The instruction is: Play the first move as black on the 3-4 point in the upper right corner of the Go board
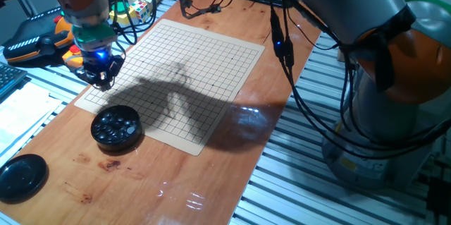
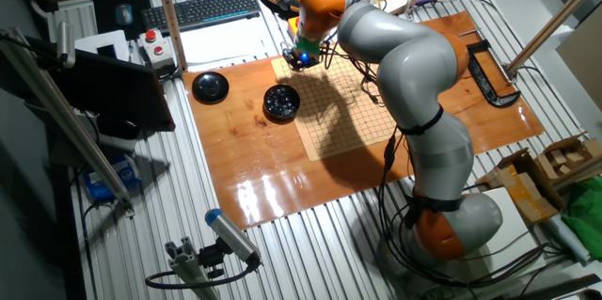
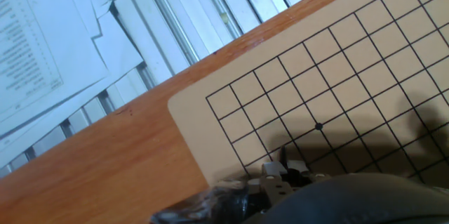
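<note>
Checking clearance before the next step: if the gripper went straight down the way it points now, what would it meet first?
Most likely the Go board near its corner: the gripper points down over the board's edge, and the hand view shows bare grid lines there. How high it hangs is unclear.

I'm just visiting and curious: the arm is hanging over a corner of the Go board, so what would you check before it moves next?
1. Stone in gripper: cannot tell; the fingertips are blurred in the hand view.
2. Go board bare of stones: ok, as far as visible.
3. Gripper over a board corner: ok.
4. That it is the upper right corner: cannot tell.
5. Bowl of stones uncovered, lid set aside: ok.
6. Cables off the grid: ok.
</note>
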You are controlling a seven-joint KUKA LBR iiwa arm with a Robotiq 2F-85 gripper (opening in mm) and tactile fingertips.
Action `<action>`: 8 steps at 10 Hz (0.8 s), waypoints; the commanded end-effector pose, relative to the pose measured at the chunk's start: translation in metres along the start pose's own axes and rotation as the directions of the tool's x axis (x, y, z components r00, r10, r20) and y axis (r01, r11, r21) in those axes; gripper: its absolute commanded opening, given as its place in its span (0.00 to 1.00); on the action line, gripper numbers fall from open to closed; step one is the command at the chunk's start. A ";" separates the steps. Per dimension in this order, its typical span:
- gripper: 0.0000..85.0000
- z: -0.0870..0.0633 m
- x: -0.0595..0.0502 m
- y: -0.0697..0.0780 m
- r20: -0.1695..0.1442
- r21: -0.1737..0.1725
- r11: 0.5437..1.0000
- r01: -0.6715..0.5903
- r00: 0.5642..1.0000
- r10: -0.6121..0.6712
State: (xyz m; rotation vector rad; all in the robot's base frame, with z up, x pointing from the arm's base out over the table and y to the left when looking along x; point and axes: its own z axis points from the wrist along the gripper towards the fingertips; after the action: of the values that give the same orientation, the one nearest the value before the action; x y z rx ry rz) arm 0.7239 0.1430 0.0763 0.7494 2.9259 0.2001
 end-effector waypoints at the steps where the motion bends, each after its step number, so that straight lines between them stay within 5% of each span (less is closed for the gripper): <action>1: 0.01 0.000 0.000 0.000 0.007 -0.009 1.000 -0.004 1.000 0.004; 8: 0.01 0.024 -0.022 0.009 0.026 -0.028 1.000 -0.007 1.000 0.007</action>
State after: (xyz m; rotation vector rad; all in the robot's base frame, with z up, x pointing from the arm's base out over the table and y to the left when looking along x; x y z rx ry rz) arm 0.7510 0.1424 0.0559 0.7520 2.8898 0.2298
